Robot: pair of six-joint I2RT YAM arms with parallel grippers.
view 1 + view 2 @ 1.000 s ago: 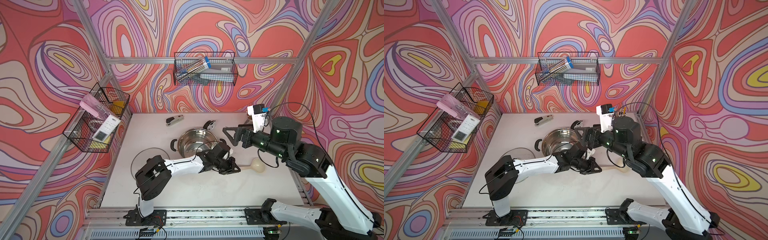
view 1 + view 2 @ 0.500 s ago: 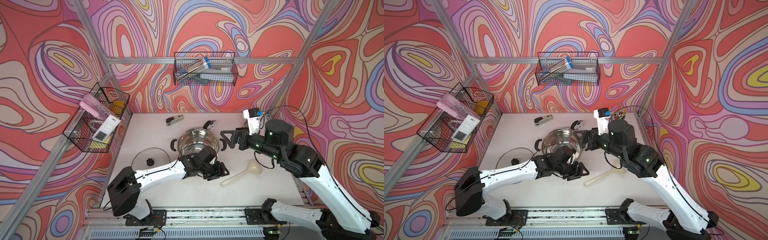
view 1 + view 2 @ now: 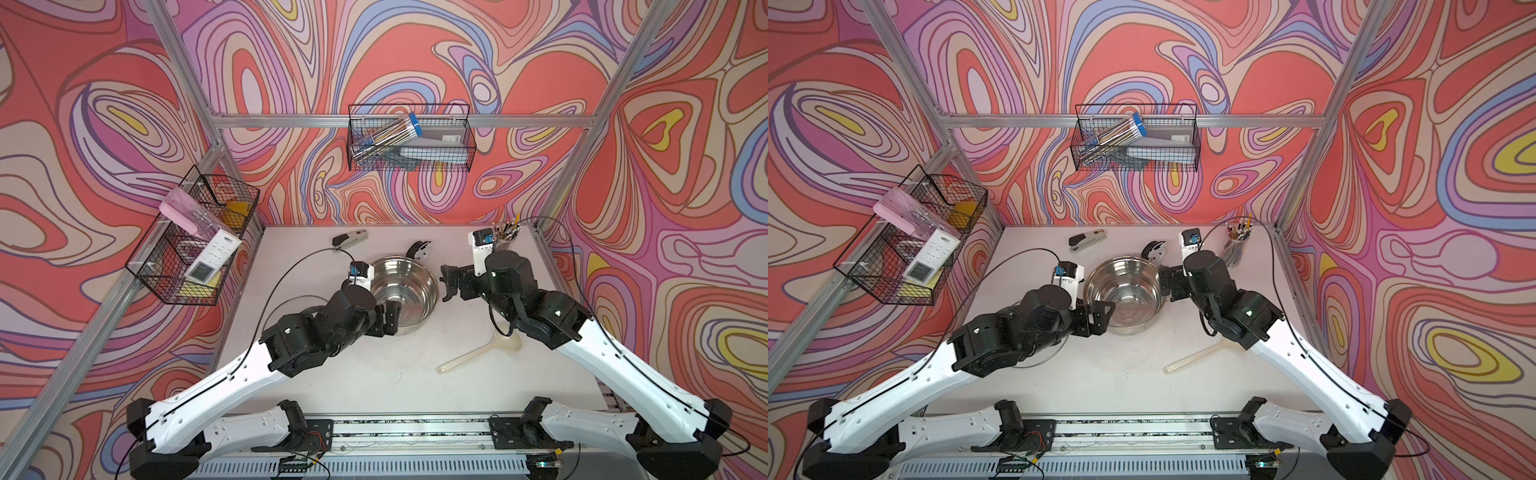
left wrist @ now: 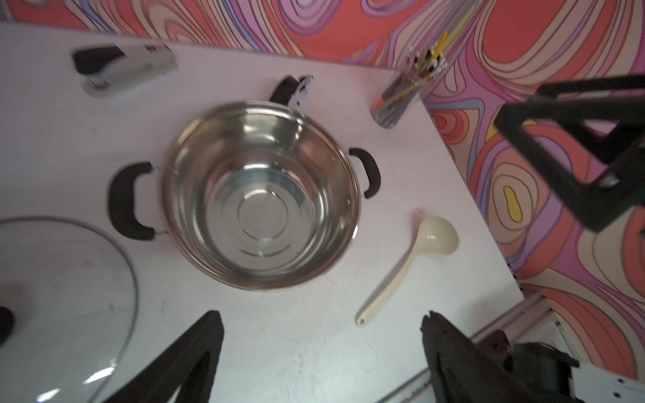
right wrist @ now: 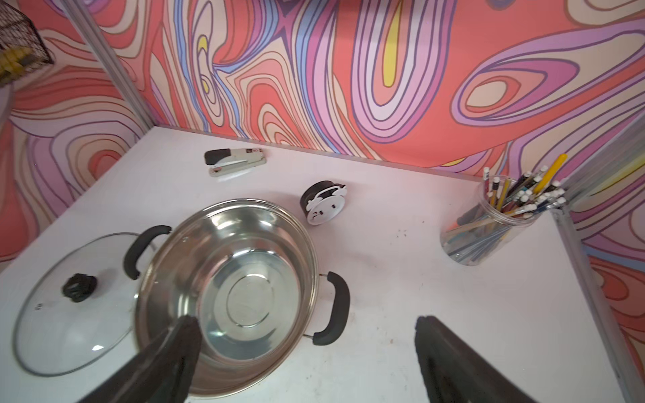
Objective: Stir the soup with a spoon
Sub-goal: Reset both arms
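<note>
- One steel pot (image 3: 405, 293) stands uncovered mid-table (image 3: 374, 386); leave it where it is.
- The spoon (image 3: 473, 356) lies flat on the table on the pot's right side, held by nothing; take its handle mid-length.
- Both sets of jaws are spread and empty: the right gripper (image 5: 307, 319) is by the pot's right side and looks better placed, the left gripper (image 4: 319, 315) at its near rim.

Spoon (image 3: 473, 354) right of pot (image 3: 415, 300)
</note>
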